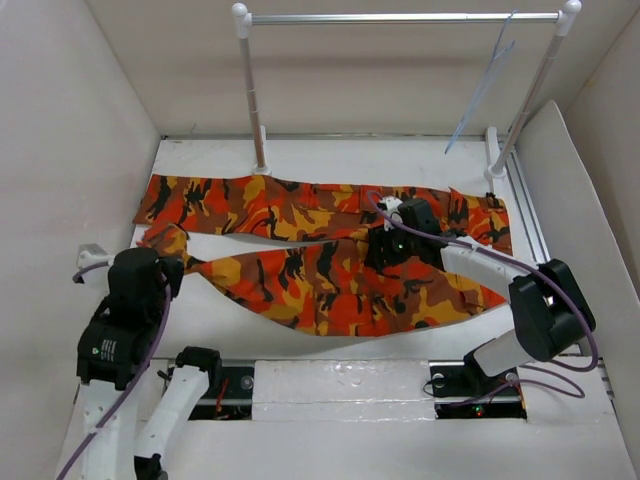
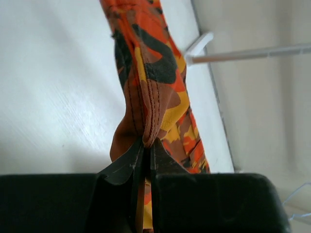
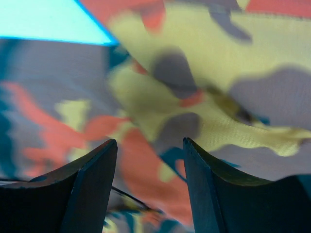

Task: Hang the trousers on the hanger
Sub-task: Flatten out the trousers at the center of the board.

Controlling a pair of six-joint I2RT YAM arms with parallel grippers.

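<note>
1. camouflage trousers (image 1: 330, 285) lie across the white table (image 1: 210, 325), save for the nearer leg's end, held up twisted in the left fingers, both legs running left and the waist to the right. they are well apart from the pale blue hanger (image 1: 490, 75), which dangles from the crossbar (image 1: 400, 17) of the rack (image 1: 250, 90) at the back right.
2. the left fingers (image 2: 163, 162) are clamped together on a stitched fold of cloth at the end of the nearer leg. the pinch looks narrow, with only the edge caught.
3. the right fingers (image 3: 95, 179) stand apart, hovering close over the cloth near where the legs join and gripping nothing.
4. the step in hand appears to be spreading the garment out. the left fingers would do well to lay the nearer leg out flat.
5. any lift should be slow, with the two holds level, lest the thin hem slip from the left pinch or the loose far leg drag.
6. the hanger is slight and looks free to swing, so it will likely need a gentle approach.
7. no brand, label or writing can be read in any view.
</note>
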